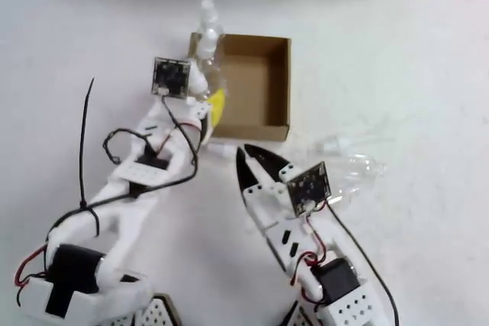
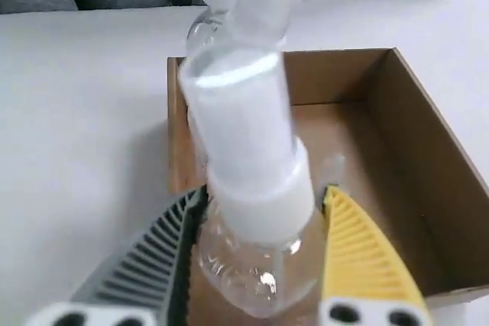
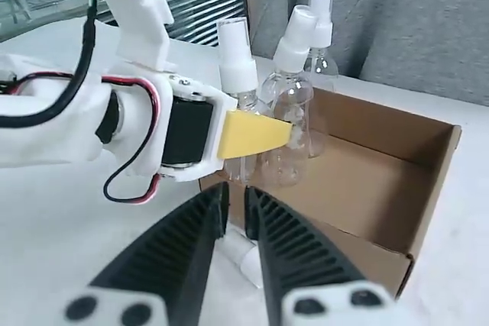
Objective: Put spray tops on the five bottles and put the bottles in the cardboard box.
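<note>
My left gripper (image 2: 256,265) is shut on a clear bottle (image 2: 256,188) with a white spray top. It holds the bottle tilted over the near left wall of the cardboard box (image 2: 428,166). In the right wrist view its yellow finger (image 3: 256,133) presses on that bottle (image 3: 289,139), and two more topped bottles (image 3: 319,51) stand close by at the box's edge. My right gripper (image 3: 235,208) hangs just in front of the box (image 1: 252,85) with only a narrow gap between its black fingers and nothing in it. A loose white spray top (image 3: 244,256) lies on the table below it.
A clear bottle (image 1: 357,167) lies on its side on the white table, right of my right arm, with a white spray top (image 1: 330,143) beside it. The box floor (image 3: 367,181) is bare but for the topped bottles along its left side. Black cables (image 1: 84,143) trail beside the left arm.
</note>
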Tool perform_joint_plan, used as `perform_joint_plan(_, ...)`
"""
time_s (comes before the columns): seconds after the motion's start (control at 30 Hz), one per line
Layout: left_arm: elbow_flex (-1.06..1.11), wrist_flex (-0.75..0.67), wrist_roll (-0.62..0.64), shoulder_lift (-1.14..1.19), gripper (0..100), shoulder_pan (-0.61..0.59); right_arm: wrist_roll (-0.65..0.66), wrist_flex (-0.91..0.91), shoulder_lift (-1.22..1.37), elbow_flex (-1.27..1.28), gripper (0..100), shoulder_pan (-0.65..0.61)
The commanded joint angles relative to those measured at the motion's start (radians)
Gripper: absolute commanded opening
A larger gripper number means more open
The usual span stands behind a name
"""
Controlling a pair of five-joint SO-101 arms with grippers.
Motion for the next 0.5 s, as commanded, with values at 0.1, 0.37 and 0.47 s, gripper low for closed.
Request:
perform_joint_plan(0.1, -0.005, -0.028, -0.012, -0.004, 8, 0.016, 0.008, -0.004, -0.008, 0.008, 1.5, 0.012)
perform_joint_plan(0.37, -0.005, -0.026, -0.012, -0.004, 8, 0.010, 0.008, -0.004, -0.008, 0.008, 1.5, 0.012)
perform_joint_plan(0.47, -0.005, -0.026, -0.040, -0.004, 8, 0.010, 0.008, -0.004, -0.008, 0.008, 1.5, 0.012)
